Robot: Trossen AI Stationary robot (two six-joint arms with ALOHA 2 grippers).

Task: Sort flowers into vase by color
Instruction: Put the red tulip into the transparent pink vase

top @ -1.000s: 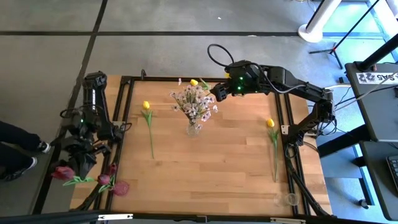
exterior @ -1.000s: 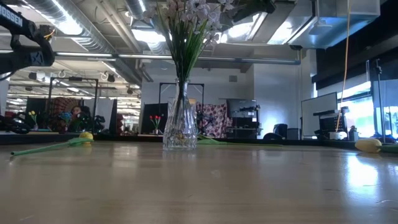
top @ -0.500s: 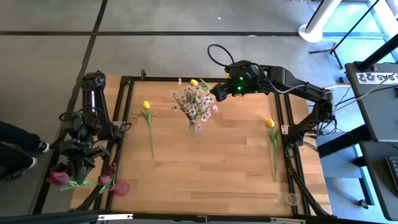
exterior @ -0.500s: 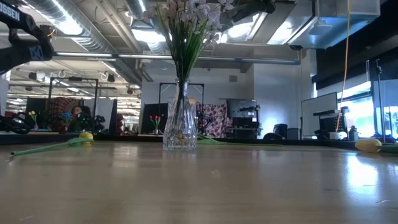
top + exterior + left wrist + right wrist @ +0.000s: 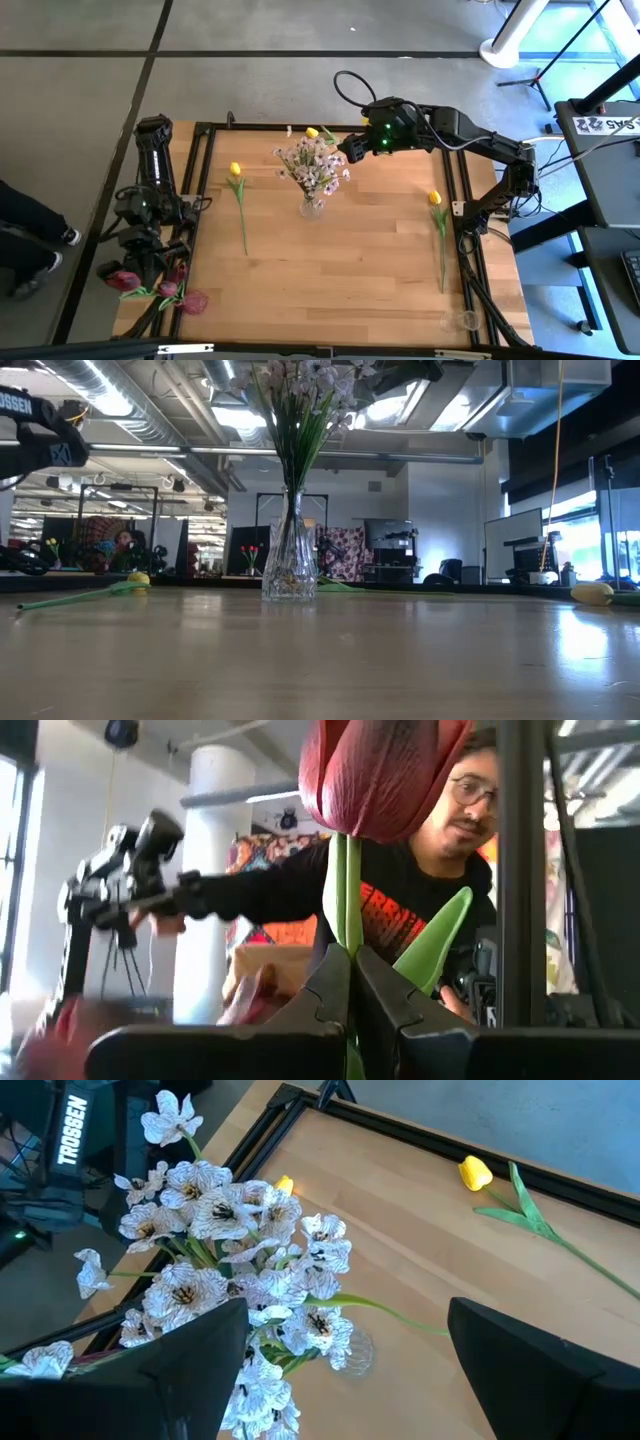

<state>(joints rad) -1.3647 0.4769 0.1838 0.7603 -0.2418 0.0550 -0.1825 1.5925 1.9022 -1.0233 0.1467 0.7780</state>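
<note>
1. The room was a large open workshop with exposed ceiling ducts and strip lights, grey floor around the rig, and desks and stands off to one side; in the left wrist view a person (image 5: 440, 890) sat beyond the frame.
2. The surface was a pale wooden table (image 5: 340, 270) edged by a dark metal frame (image 5: 205, 160), bare but for the flowers and glassware.
3. Progress looked partial: the glass vase (image 5: 311, 207) near the table's middle already held the white-pink blossom sprays (image 5: 312, 165), so that colour seemed done.
4. Left to sort were three yellow tulips lying flat: one (image 5: 238, 195) left of the vase, one (image 5: 438, 225) near the right edge, and one (image 5: 314, 132) at the far edge behind the sprays.
5. Two more dark red tulips (image 5: 180, 292) lay at the near left corner, and a small empty glass (image 5: 465, 320) stood at the near right corner, perhaps meant for another colour.
6. The left gripper (image 5: 352, 970), off the table's near left corner, had its fingers pressed together on the stem of a dark red tulip (image 5: 380, 770), held upright above them.
7. The right gripper (image 5: 345, 1350) hovered just above the blossom sprays with its fingers spread wide, holding nothing.
</note>
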